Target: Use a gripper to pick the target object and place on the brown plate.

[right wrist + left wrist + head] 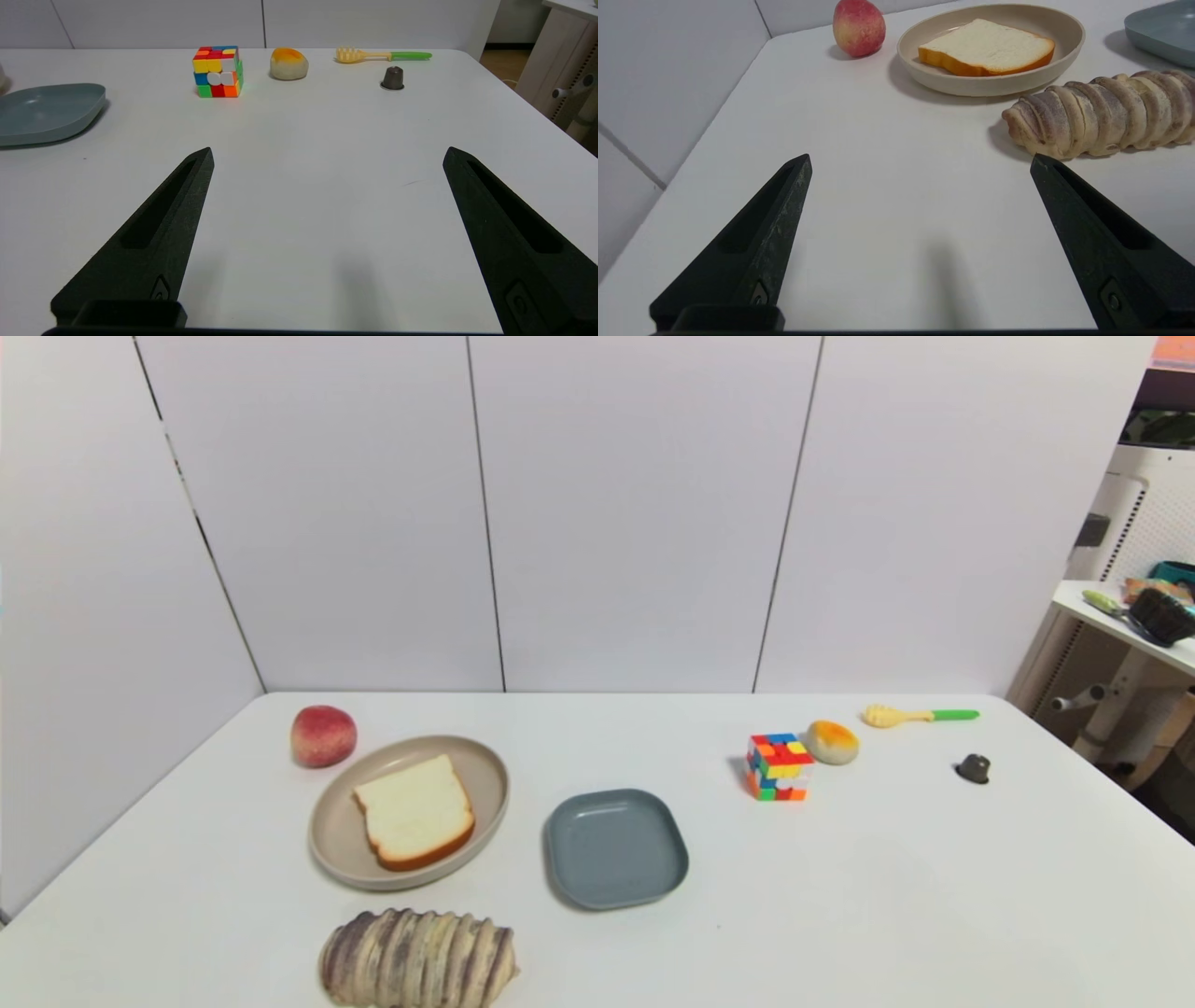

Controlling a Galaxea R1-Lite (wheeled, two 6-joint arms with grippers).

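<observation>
The square slice of white toast (414, 812) with an orange-brown crust lies flat in the beige-tan plate (331, 831) at the table's left; both also show in the left wrist view, toast (987, 46) in plate (1064, 28). My left gripper (920, 161) is open and empty over bare table, well short of the plate and beside the striped loaf. My right gripper (327, 154) is open and empty over bare table on the right side. Neither arm shows in the head view.
A purple-and-cream striped loaf (417, 959) lies in front of the plate. A peach (323, 735) sits behind it. A grey-blue dish (616, 847) is at the middle. A colour cube (778, 766), orange-topped bun (832, 742), yellow-green scoop (920, 715) and small dark cap (973, 768) lie at right.
</observation>
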